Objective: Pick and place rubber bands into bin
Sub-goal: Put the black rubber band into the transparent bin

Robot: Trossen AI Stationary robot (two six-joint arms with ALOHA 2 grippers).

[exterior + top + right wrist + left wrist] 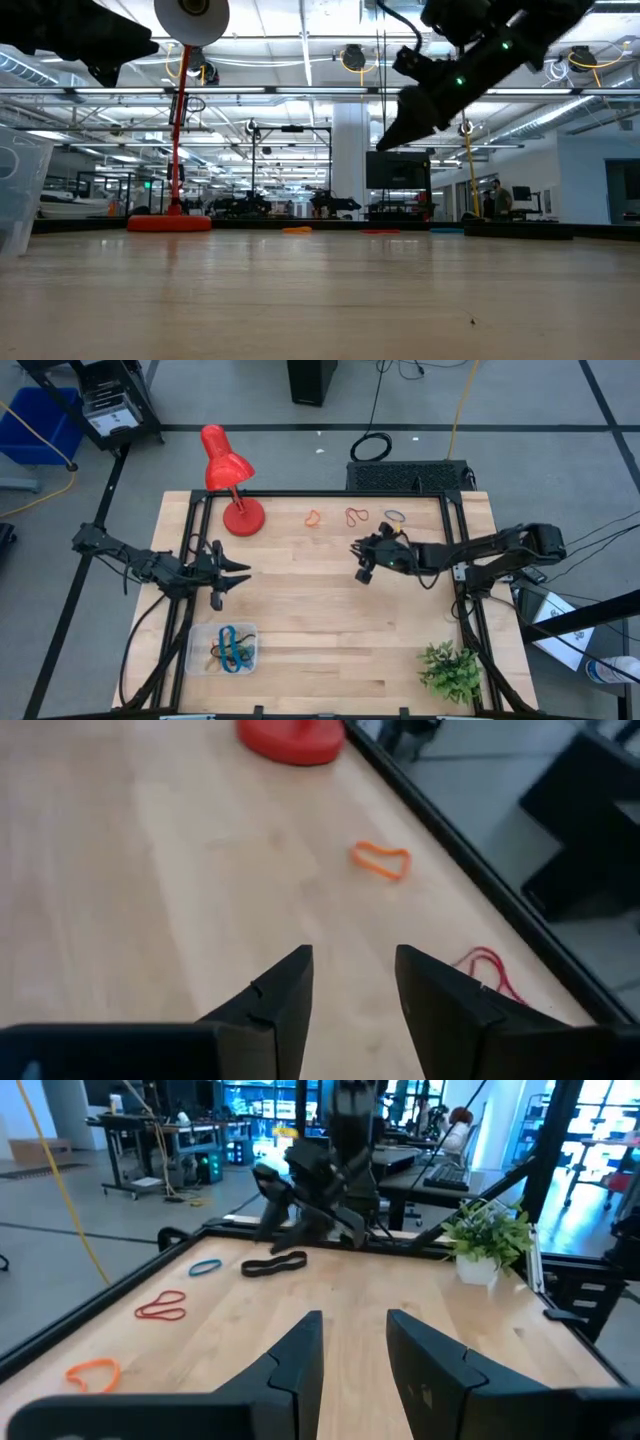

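Open right pincer (361,563) above table, near orange band (313,518)

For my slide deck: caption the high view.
Both tools open and empty: left tool between the lamp and the bin of rubber bands; right tool near loose rubber bands at the table's far edge.
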